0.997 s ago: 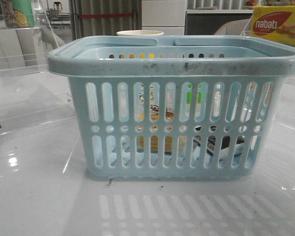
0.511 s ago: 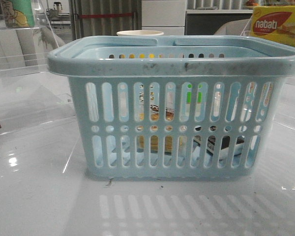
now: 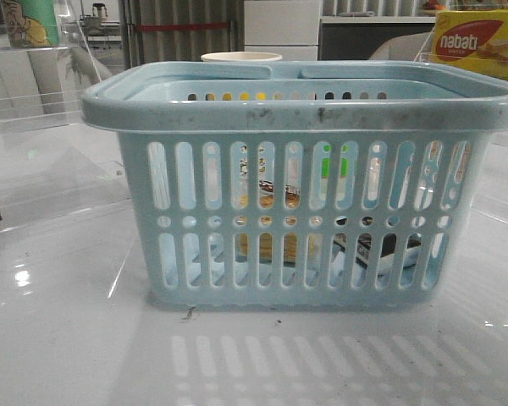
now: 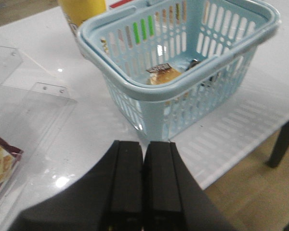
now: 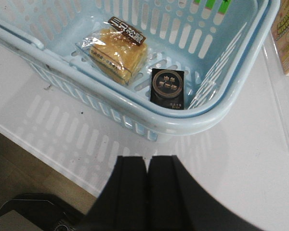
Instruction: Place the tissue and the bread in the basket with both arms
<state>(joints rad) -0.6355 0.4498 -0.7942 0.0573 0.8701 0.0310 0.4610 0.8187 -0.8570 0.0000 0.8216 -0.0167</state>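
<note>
Bread (image 5: pixel 118 53) and tissue (image 5: pixel 168 88) both lie inside the basket (image 5: pixel 221 108), so each clenched, empty tool, left (image 4: pixel 143 180) and right (image 5: pixel 147 185), should simply retreat clear of its rim.

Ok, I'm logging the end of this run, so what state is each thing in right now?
basket: upright on the table, handles folded down.
bread: lying on the basket floor, wrapper closed.
tissue: lying flat on the basket floor beside the bread.
left claw: shut, empty, outside the basket.
right claw: shut, empty, outside the basket.
</note>
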